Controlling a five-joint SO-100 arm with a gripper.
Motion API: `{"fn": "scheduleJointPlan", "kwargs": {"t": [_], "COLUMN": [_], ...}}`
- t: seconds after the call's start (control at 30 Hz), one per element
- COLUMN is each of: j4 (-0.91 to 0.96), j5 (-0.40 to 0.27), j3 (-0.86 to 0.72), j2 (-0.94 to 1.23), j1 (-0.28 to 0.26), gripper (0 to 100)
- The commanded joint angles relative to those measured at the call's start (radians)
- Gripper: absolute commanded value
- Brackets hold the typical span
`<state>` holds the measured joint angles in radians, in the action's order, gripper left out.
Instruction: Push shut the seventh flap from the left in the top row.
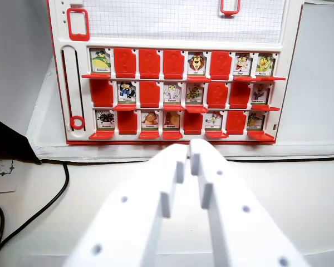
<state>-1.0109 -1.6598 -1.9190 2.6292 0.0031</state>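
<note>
A white board with three rows of red flaps stands upright at the back of the wrist view. In the top row, the seventh flap from the left is open, showing a picture card with its red flap lying flat below it. Its neighbour on the wrist view's left is shut and red. The eighth flap is open. My gripper is shut with nothing between its white fingers. It sits low in the foreground, well in front of the board and below the bottom row's middle.
A black cable curves over the white table on the wrist view's left, beside a dark object and a paper label. A red slider ring sits in a slot on the board's left side. A grid panel tops the board.
</note>
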Motion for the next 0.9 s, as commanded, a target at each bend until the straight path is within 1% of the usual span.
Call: {"fn": "scheduleJointPlan", "kwargs": {"t": [0.0,0.13,0.3,0.43,0.57,0.73,0.87], "j4": [0.049,0.126,0.304,0.382,0.448,0.552,0.703], "j5": [0.002,-0.011,-0.064,-0.066,-0.058,-0.051,-0.052], "j3": [0.035,0.046,0.0,-0.015,-0.011,-0.003,-0.031], "j2": [-0.038,-0.095,-0.166,-0.253,-0.353,-0.489,-0.597], "j1": [0.021,0.055,0.133,0.195,0.239,0.278,0.293], "gripper": [0,0,0,0,0,0,0]}}
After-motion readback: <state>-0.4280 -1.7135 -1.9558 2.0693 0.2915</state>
